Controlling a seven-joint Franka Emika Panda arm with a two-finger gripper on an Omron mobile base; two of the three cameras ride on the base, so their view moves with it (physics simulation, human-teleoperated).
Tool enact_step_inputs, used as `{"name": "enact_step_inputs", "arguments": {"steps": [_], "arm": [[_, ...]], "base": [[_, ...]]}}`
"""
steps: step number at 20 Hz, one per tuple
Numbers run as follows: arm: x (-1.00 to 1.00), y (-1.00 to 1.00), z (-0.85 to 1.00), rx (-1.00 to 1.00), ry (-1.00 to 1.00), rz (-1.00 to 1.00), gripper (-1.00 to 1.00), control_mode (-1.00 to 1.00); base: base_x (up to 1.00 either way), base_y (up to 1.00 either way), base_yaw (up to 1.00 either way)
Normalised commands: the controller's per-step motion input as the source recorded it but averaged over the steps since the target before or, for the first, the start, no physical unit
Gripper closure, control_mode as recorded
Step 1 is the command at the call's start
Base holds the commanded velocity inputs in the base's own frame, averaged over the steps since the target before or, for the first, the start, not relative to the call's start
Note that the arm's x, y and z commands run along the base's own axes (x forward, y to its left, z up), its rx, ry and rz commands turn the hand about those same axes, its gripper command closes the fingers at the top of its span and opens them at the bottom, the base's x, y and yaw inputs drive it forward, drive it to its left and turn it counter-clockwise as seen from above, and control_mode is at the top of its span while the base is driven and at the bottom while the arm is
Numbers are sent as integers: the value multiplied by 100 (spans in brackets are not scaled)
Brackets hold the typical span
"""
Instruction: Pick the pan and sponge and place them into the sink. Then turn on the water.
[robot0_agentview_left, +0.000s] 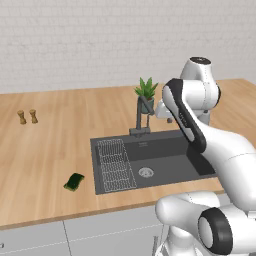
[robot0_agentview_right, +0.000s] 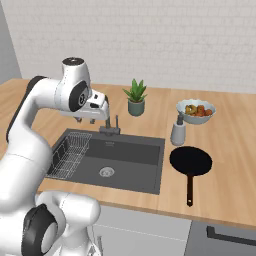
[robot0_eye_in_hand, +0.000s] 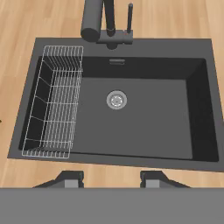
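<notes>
- my gripper (robot0_eye_in_hand: 111, 178) hangs above the sink (robot0_eye_in_hand: 199, 52), looking straight down into it; the fingertips (robot0_eye_in_hand: 70, 178) stand apart with bare air between them, nothing pinched.
- in the right base view the hand sits over the far left part of the basin, close to the faucet (robot0_agentview_right: 111, 125).
- sink basin holds the wire drainer (robot0_eye_in_hand: 52, 100) on its left side and the round drain (robot0_eye_in_hand: 117, 99) mid-floor; no pan or sponge inside, no water running.
- pan (robot0_agentview_right: 191, 162) lies on the counter to the right of the sink, flat, handle pointing toward the near edge. a soap bottle (robot0_agentview_right: 178, 131) stands just beyond it, and a bowl of food (robot0_agentview_right: 196, 111) farther back.
- sponge (robot0_agentview_left: 74, 181) lies on the counter left of the sink, near the front edge, well apart from the pan.
- i judge nothing is done yet: both items are out and the first pick is the step in hand.
- if the pan goes first: swing right, come down over the thin handle with the fingers either side of it, and grip close to the pan body so it tips less.
- keep clear of the soap bottle on the way in.
- lift level, then set it down right of the drainer.
- the plant (robot0_agentview_left: 146, 93) behind the faucet is no obstacle on either route.
</notes>
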Motion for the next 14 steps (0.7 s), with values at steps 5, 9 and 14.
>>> {"name": "enact_step_inputs", "arguments": {"steps": [5, 9, 14], "arm": [[-15, -29, -2, 3, -3, 0, -100, -100], [-24, -65, -16, 4, -2, 0, -100, -100], [-20, -68, -27, 1, 0, 0, -100, -100]], "base": [[0, 0, 0], [0, 0, 0], [0, 0, 0]]}}
